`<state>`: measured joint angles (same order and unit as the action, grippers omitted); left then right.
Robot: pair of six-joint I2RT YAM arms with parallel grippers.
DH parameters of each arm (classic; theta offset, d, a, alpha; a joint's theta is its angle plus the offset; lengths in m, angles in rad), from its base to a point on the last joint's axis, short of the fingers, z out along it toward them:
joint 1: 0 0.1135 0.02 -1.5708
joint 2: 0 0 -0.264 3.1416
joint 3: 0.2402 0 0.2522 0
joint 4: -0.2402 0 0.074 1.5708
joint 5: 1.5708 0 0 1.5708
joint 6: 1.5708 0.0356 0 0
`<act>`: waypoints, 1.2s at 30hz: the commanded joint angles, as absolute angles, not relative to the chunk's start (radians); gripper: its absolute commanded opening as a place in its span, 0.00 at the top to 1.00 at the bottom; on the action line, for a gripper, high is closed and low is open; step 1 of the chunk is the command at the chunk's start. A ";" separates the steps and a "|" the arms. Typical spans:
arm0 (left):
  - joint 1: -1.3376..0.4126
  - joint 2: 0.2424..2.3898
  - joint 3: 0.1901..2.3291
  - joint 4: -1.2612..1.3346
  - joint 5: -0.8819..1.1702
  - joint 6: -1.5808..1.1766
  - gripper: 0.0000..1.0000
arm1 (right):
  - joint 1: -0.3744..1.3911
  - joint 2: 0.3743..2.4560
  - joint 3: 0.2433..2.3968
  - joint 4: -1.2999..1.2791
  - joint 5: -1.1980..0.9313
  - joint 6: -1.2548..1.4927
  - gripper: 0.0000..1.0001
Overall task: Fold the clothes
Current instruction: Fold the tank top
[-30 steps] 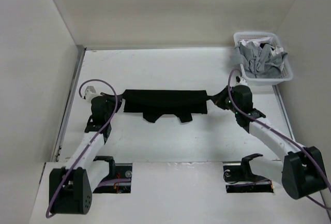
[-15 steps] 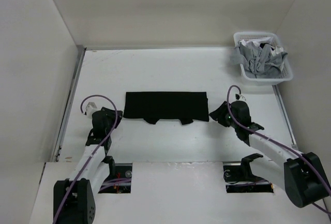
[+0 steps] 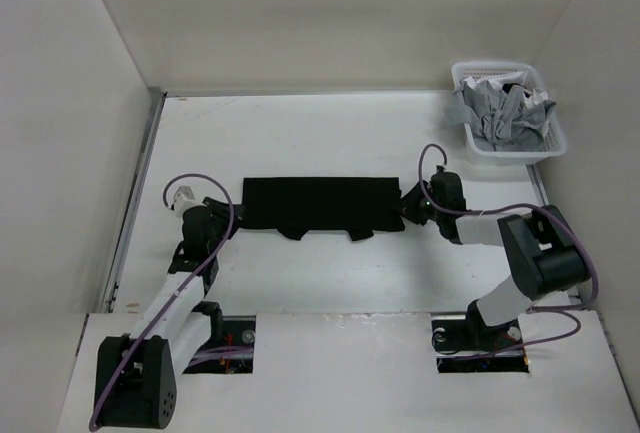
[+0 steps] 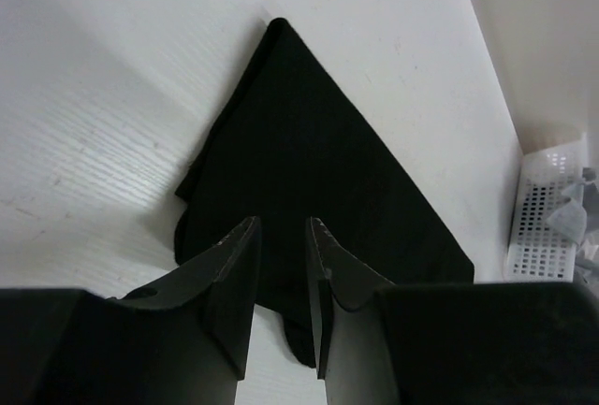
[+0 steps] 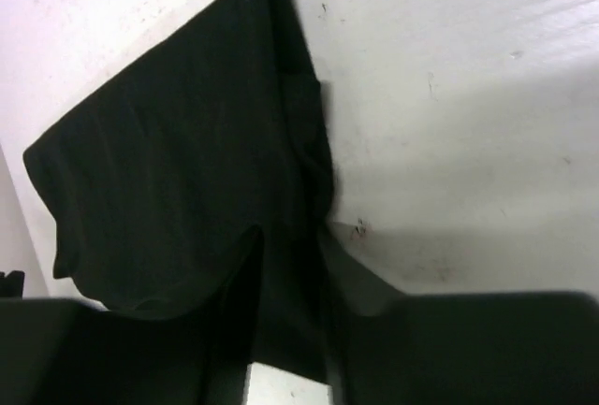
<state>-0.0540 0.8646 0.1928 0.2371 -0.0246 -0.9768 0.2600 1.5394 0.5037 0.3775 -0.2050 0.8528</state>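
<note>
- A black T-shirt (image 3: 322, 204) lies folded into a long flat band across the middle of the white table (image 3: 320, 133), with uneven bits of cloth poking out along its near edge.
- The left gripper (image 4: 281, 229) sits low at the shirt's left end. Its jaws are apart and over the cloth, pinching nothing.
- The right gripper (image 3: 407, 204) meets the shirt's right end. Its jaws are parted, with black cloth showing in the gap.
- A white basket (image 3: 515, 153) of grey and white garments (image 3: 500, 113) stands at the table's far right corner, well apart from the shirt.
</note>
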 commanded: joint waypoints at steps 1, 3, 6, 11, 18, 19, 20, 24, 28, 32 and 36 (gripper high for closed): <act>-0.074 0.873 0.244 0.333 -0.015 -0.971 0.76 | 0.255 1.612 0.546 0.460 -0.282 0.908 0.78; -0.088 0.882 0.248 0.350 -0.014 -0.974 0.76 | 0.251 1.611 0.534 0.498 -0.273 0.940 0.94; -0.129 0.894 0.261 0.365 -0.014 -0.979 0.76 | 0.239 1.488 0.473 0.502 -0.187 0.943 0.99; -0.237 0.934 0.287 0.397 -0.031 -0.991 0.76 | 0.203 1.173 0.437 0.264 -0.098 0.845 1.00; -0.314 0.931 0.304 0.417 -0.023 -1.051 0.77 | 0.319 1.029 0.701 -0.078 0.101 0.672 0.99; -0.318 0.919 0.302 0.414 -0.023 -1.054 0.77 | 0.349 1.037 0.731 -0.098 0.119 0.660 0.99; -0.323 0.902 0.299 0.411 -0.023 -1.054 0.77 | 0.388 1.051 0.773 -0.121 0.145 0.646 0.99; -0.312 0.830 0.281 0.364 -0.023 -1.060 0.77 | 0.580 1.179 0.941 -0.204 0.259 0.609 0.98; -0.292 0.778 0.264 0.339 -0.014 -1.061 0.76 | 0.764 1.408 1.127 -0.274 0.342 0.583 0.97; -0.252 0.730 0.253 0.319 0.018 -1.066 0.76 | 0.887 1.671 1.325 -0.340 0.364 0.584 0.94; -0.176 0.681 0.252 0.290 0.058 -1.074 0.76 | 0.979 1.879 1.524 -0.359 0.359 0.606 0.71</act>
<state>-0.2165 0.7177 0.2588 0.2909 0.0151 -1.0607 0.9291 1.8118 1.4075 -0.3012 0.3225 0.6067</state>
